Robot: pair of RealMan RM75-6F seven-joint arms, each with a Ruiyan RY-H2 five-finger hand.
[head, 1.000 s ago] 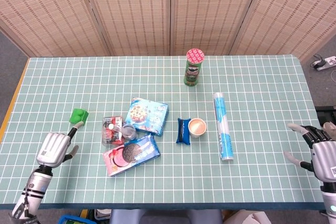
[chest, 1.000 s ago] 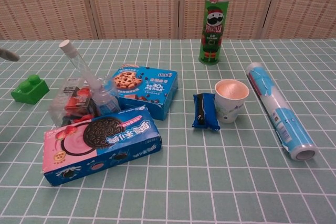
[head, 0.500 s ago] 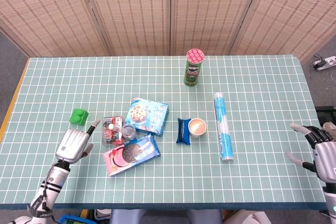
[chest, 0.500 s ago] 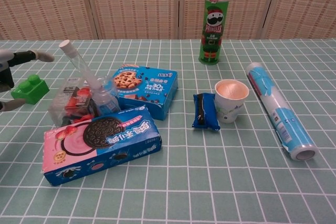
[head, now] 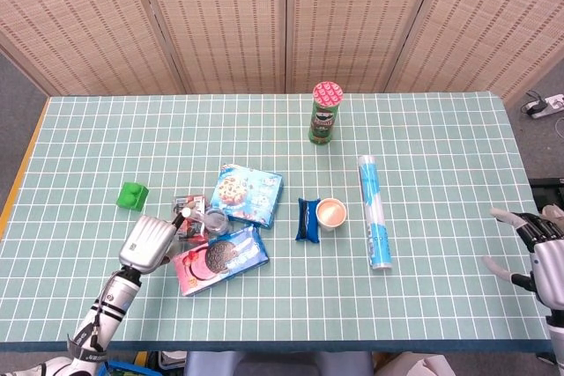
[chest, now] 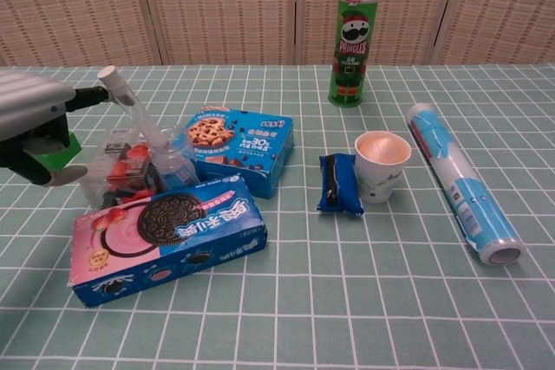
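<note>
My left hand [head: 150, 239] hovers over the table's front left with its fingers apart and nothing in it. In the chest view the left hand [chest: 35, 123] has one fingertip close to the white cap [chest: 108, 74] of a clear long-necked bottle [chest: 165, 155]. I cannot tell whether they touch. The bottle leans over a clear packet of red sweets [chest: 121, 171], also seen from the head [head: 187, 210]. My right hand [head: 539, 248] is open at the far right edge, away from every object.
A pink and blue Oreo box [head: 220, 253] lies in front of the packet, with a blue cookie box [head: 249, 193] behind it. A green block [head: 132, 195] sits left. To the right are a small Oreo pack [head: 307, 207], a cup [head: 330, 214], a blue tube [head: 374, 200] and a Pringles can [head: 324, 114].
My left hand has moved right and forward from beside the green block to the packet and bottle. The right hand has drifted slightly towards the table's edge.
</note>
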